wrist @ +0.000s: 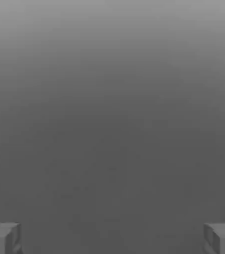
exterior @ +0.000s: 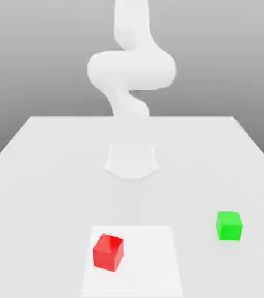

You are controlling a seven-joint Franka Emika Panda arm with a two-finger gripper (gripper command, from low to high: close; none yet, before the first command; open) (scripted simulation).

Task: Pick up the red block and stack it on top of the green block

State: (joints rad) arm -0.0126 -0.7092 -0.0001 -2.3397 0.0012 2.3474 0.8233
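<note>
The red block [exterior: 108, 252], sitting near the front of the white desk [exterior: 52, 163] well apart from the green block [exterior: 229, 226], looks light, rigid and glossy (likely slippery), so the empty, wide-open hand [wrist: 112, 238] should pinch two opposite flat faces.

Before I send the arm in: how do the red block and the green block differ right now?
The red block is bright red; the green block is bright green. The red one lies nearer the camera, toward the exterior view's left; the green one lies farther back, toward the right. The red one looks turned at an angle, the green one more square-on. Both are small plain cubes of similar size, resting apart on the white table.
</note>
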